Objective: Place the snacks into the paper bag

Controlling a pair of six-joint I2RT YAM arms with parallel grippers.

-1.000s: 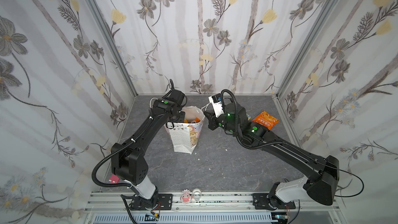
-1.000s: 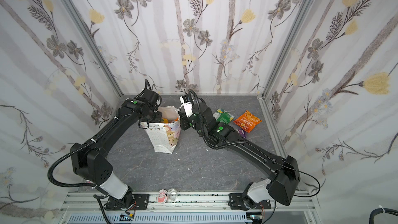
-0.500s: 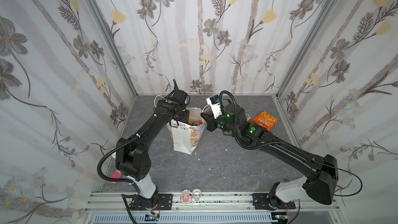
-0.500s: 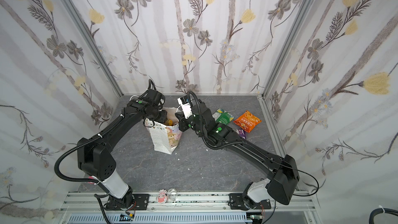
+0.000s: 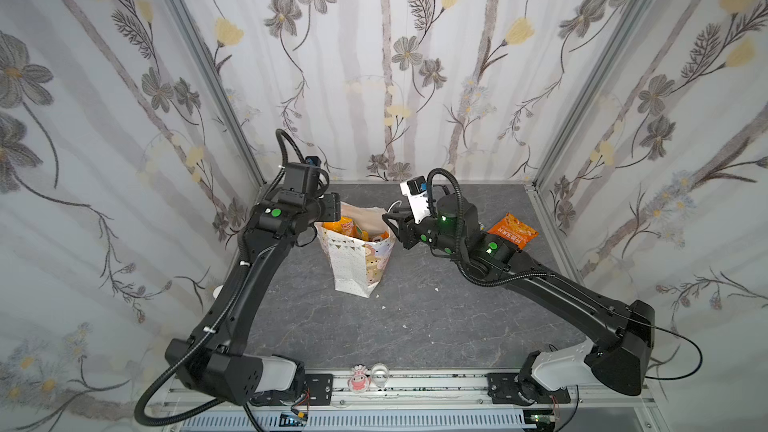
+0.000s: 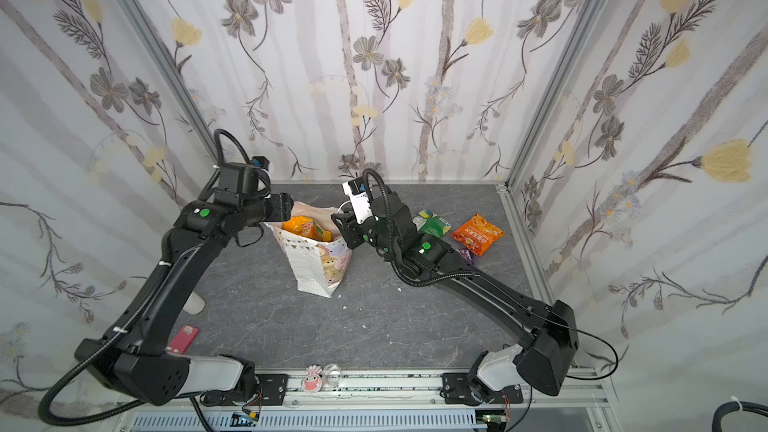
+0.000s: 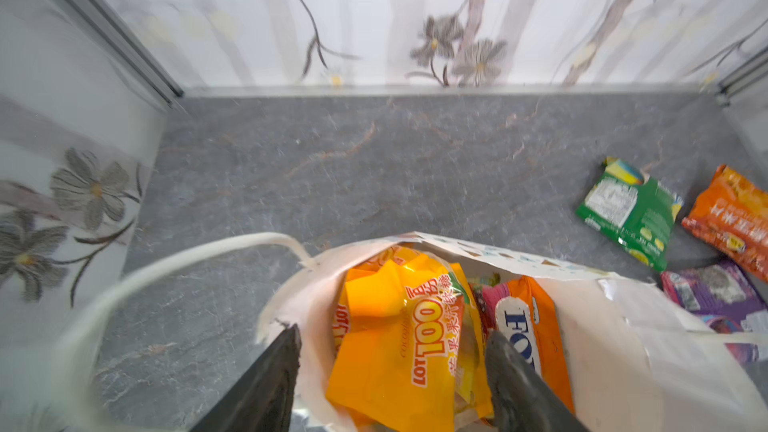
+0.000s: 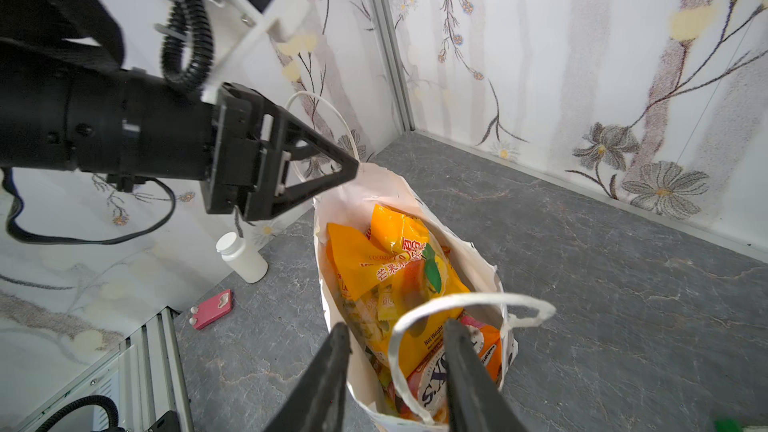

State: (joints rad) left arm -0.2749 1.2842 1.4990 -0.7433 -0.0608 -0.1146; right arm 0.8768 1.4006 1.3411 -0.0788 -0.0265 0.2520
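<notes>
Left end effector [image 7: 392, 336]: open. Jaws are rising clear above the paper bag [image 5: 353, 272] rim, no finger inside, nothing pinched.
Right end effector [image 8: 395, 324]: also open, at the opposite rim. A cord handle [image 8: 498, 299] loops loose across the gap ahead of its fingers, not clamped.
Under both: bag upright on the desk [image 5: 415, 326], mouth open. Yellow-orange packet [image 7: 386, 313] on top, a FOX'S packet [image 7: 523, 317] beside it, more beneath.
Outward: green packet [image 6: 432, 224], orange chip bag [image 6: 477, 233] and purple packet [image 6: 467, 255] lie on the desk behind the right end effector, beside its own wrist and forearm, well apart from the left one.
Step, my read: between packets. Bag part-filled, three outside.
Next: right pulls clear without snagging the handle, then goes for the nearest packet (green). It's flat glossy film, so pinch an edge. Left should probably close on the rim, since the bag looks light and could tip.
</notes>
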